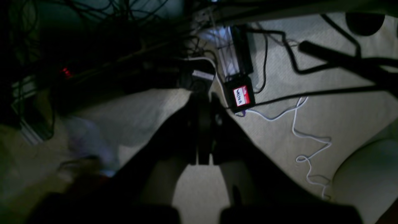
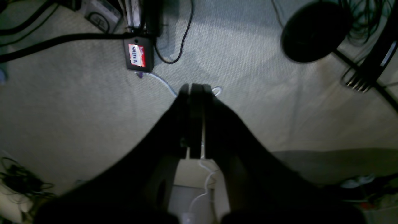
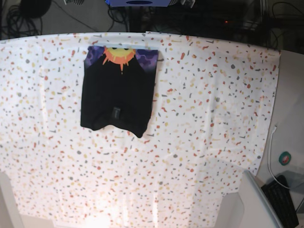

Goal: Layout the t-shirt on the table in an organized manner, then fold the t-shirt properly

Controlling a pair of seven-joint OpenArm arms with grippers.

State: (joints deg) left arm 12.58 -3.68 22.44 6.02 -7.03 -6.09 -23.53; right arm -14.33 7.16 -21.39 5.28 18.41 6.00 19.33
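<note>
T-shirt (image 3: 118,92) lies folded near table (image 3: 213,118) far edge, toward left corner, sun print showing. Folding looks done. Left gripper (image 1: 203,102) and right gripper (image 2: 196,93) pinched together, empty, parked off table.

wrist views: dim, blurred, underexposed | base view: bright, glare at bottom edge

Both end effector (image 1: 203,124) units (image 2: 196,121) have dark, tapering black fingers.
</note>
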